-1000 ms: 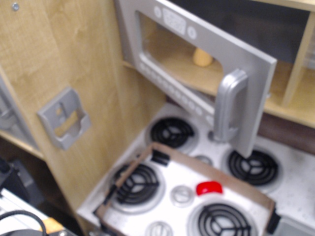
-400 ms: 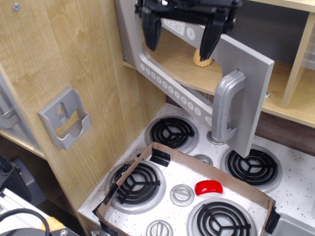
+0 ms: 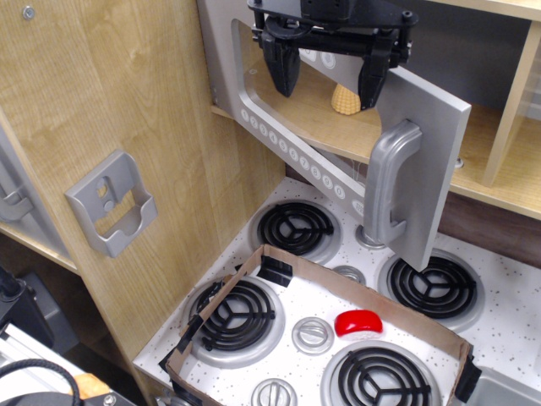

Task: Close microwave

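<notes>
At upper centre, the microwave (image 3: 338, 127) door is swung outward over the stove (image 3: 338, 330). The numbers on its panel can be read. The hand (image 3: 328, 72) is held before the window, fingers (image 3: 283, 63) spread, gripping nothing. Clear space lies beside the door's handle (image 3: 390, 182).

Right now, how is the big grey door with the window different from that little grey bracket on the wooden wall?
The microwave door is large and flat with a window, round buttons and a silver loop handle; the small holder is a plain open pocket. The door hangs swung open on its hinge, with the gripper in front of its window; the holder sits fixed flat against the wooden panel, untouched. Both are grey plastic.
</notes>
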You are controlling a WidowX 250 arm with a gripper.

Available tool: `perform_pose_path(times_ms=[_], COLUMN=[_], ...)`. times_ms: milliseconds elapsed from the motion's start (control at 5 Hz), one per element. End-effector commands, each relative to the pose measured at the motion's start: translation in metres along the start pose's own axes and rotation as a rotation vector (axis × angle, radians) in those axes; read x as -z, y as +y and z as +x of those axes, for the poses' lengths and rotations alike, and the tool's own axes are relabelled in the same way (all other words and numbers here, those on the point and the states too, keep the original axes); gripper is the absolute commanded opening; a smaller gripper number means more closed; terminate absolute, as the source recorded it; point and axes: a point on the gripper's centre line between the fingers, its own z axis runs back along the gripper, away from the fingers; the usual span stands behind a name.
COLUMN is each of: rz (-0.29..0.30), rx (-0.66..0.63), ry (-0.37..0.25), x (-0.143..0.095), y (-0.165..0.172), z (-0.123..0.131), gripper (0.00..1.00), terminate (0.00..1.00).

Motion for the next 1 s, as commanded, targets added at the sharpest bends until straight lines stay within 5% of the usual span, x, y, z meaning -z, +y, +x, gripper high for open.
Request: perform_pose_path(times_ms=[0, 400, 600, 800], rz=[-0.060, -0.112, -0.112, -0.106], rx=[0.043, 0.138, 0.177, 0.177], ry=[-0.097, -0.207, -0.368, -0.409], x=[-0.004, -0.004, -0.005, -0.009], y=[-0.019, -0.026, -0.029, -0.031], z=[0.033, 0.070, 0.079, 0.086], gripper=[1.00, 1.00, 1.00, 1.00], terminate=[0.00, 0.00, 0.00, 1.00])
